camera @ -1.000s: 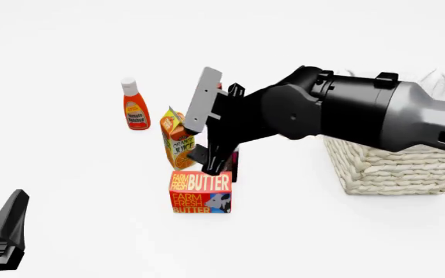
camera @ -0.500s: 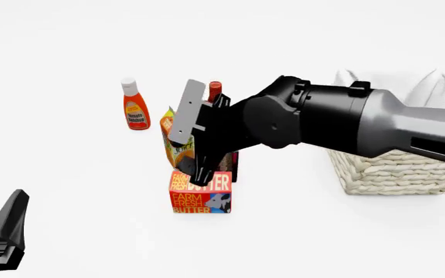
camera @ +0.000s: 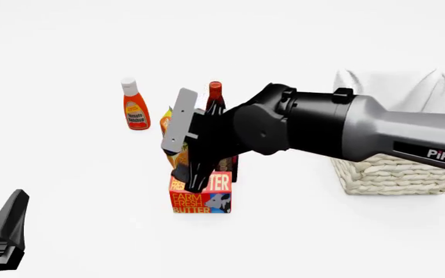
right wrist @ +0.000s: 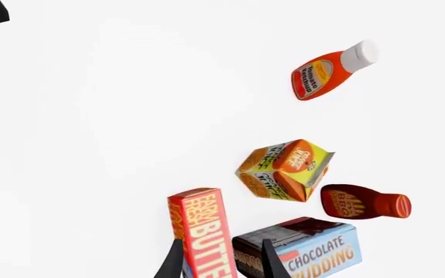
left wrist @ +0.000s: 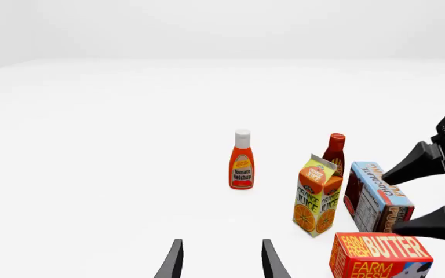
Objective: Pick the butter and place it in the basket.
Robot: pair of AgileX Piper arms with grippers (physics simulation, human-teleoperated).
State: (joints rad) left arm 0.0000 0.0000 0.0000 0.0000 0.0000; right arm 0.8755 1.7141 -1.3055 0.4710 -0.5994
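Red-and-orange butter (camera: 201, 194) box stands upright on the white surface (camera: 68, 191), front row of the grocery cluster, chocolate pudding box (left wrist: 377, 197) touching or just behind it, orange juice carton (left wrist: 316, 195) beside that, dark sauce bottle (camera: 215, 97) behind, ketchup bottle (camera: 134, 105) apart to the far left. Right claw (camera: 192, 176) hangs right at the butter's top edge, fingers pointing down over its upper left part; in the right wrist view the two fingertips (right wrist: 172, 263) are spread, with the butter's narrow top lying between them, so it looks lined up to straddle the box across its thin side, probably because that is the only width the claw can span with the pudding box crowding the back. No squeeze yet, as far as I can judge; whether a finger already touches the box is not clear. Basket (camera: 393, 171) sits well apart on the right, partly hidden by the right arm, cloth lining showing above. Left claw (left wrist: 221, 260) is parked low at the near left, fingers apart, holding nothing, well away from the butter.
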